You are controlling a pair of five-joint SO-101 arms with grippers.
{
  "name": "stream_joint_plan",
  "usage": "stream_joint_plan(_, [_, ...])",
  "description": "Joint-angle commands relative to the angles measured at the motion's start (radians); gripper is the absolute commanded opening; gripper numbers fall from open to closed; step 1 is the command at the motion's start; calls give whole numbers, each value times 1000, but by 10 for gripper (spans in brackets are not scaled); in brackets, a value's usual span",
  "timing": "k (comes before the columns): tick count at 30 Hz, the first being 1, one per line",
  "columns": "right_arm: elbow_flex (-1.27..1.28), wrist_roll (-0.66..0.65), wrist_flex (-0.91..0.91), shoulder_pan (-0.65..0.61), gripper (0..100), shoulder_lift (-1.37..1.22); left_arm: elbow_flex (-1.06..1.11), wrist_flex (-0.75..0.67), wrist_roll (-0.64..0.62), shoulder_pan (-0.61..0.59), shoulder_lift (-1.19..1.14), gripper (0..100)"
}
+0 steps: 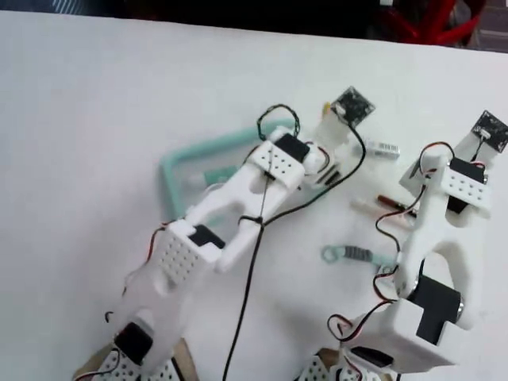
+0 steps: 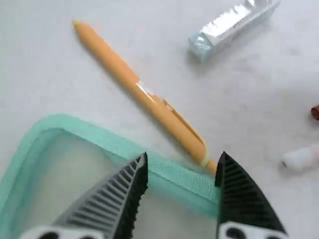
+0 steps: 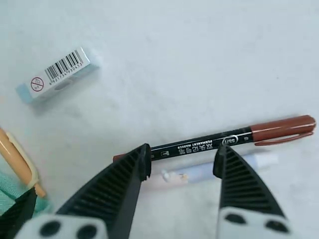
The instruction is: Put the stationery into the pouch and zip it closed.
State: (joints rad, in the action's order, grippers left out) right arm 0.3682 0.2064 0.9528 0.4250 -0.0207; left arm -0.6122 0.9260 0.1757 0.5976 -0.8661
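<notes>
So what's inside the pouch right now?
Inside the pouch, a short teal piece and a pale one show, too blurred to identify. The left arm covers its other end, so anything there is hidden.

One pouch, three pens, one eraser

The surface is plain white. The pouch has a mint-green woven edge around a clear panel. The pen is orange with a pale yellow clip. The eraser wears a white and pale blue sleeve with a black barcode. The marker is black with a reddish-brown cap. The left claw and right claw are black and ribbed
</notes>
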Motion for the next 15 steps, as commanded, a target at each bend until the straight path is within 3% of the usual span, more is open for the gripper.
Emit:
stream_joint_plan(1, [-46, 9, 1, 12, 204, 18, -29, -11, 104, 5, -18, 233])
stream_joint_plan(7, [-48, 3, -1, 7, 204, 18, -87, 146, 302, 4, -30, 217])
stream_joint_plan(15, [-48, 2, -1, 7, 204, 18, -166, 654, 732, 33, -31, 146])
